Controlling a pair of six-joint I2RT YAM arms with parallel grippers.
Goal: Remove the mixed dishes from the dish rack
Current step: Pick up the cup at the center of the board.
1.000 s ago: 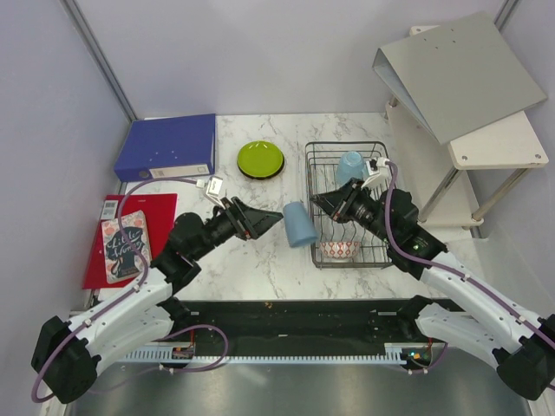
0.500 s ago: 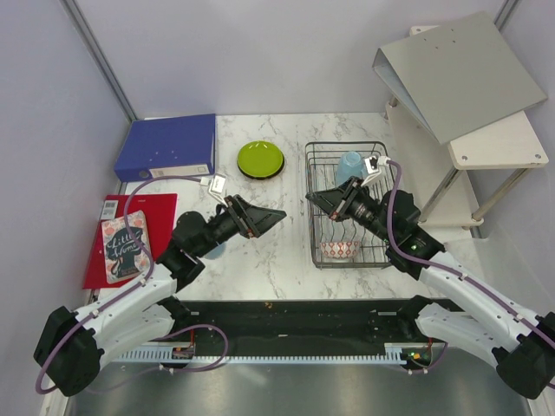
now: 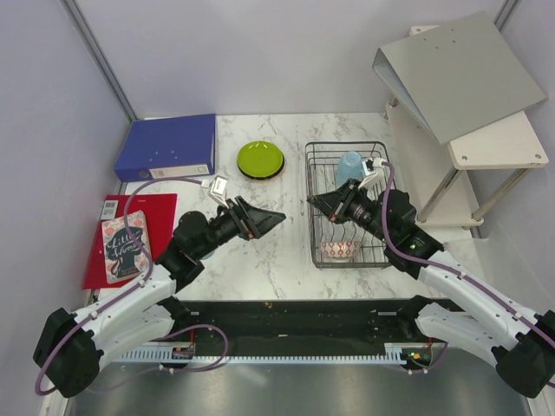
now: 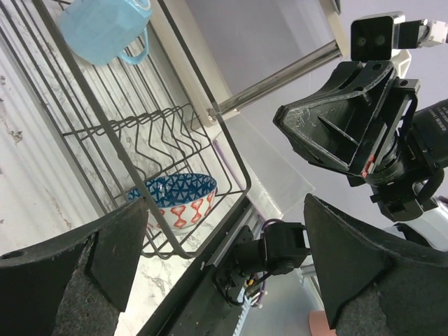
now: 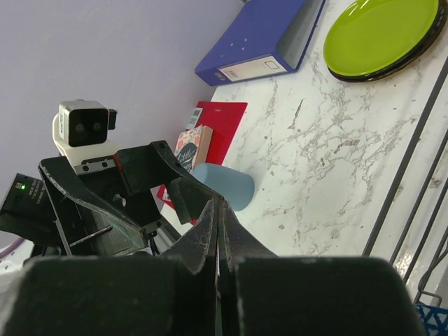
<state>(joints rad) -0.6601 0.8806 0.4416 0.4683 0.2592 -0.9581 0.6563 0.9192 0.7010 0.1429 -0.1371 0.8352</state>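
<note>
The black wire dish rack [image 3: 379, 201] stands on the right of the marble table. In it are a light blue cup [image 3: 349, 165] [image 4: 105, 28] at the far end and a red-and-white patterned bowl [image 3: 338, 250] [image 4: 175, 199] at the near end. A lime green plate [image 3: 260, 159] [image 5: 381, 35] rests on a black one, left of the rack. A second light blue cup [image 5: 225, 186] lies on its side on the table under my left arm. My left gripper [image 3: 276, 217] [image 4: 224, 273] hovers open and empty left of the rack. My right gripper [image 3: 311, 201] [image 5: 218, 204] is shut on nothing at the rack's left wall.
A blue ring binder [image 3: 166, 146] [image 5: 266, 42] lies at the back left. A red folder [image 3: 159, 211] with a book [image 3: 124, 247] on it is at the left edge. At the right, a white shelf [image 3: 499, 143] carries a grey binder [image 3: 460, 74].
A second ago a light blue cup hung between the two grippers; it now lies on the table under my left arm. My right gripper has shut, and my left gripper has hardly moved.
</note>
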